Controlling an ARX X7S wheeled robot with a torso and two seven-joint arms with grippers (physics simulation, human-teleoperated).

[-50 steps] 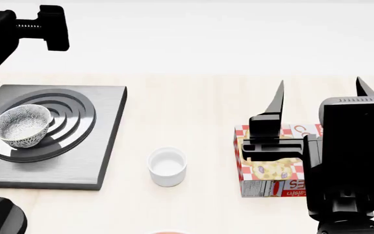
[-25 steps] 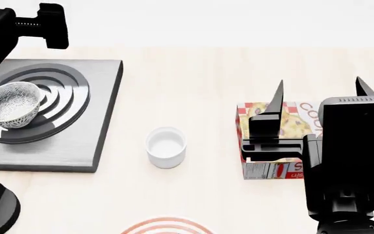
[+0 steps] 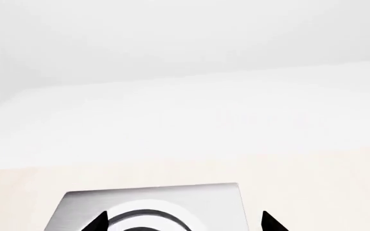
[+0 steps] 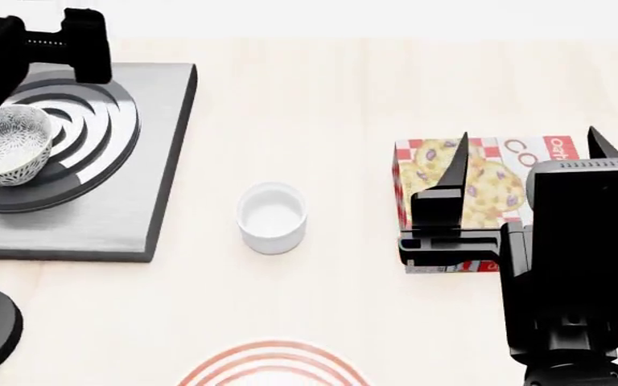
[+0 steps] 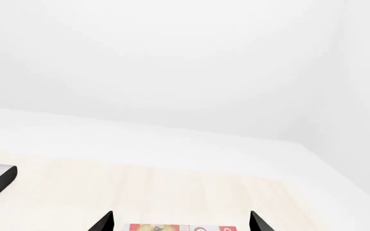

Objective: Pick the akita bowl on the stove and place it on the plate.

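Open gripper [image 5: 180, 222] tips frame a cookie box [image 5: 178, 227] edge.

Right claw [image 4: 524, 157] spread wide; left claw [image 3: 183, 222] likewise.

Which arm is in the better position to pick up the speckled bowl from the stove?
The left arm. In the head view it hangs above the stove beside the akita bowl. The right gripper is open above the cookie box, across the table, beyond the white cup.
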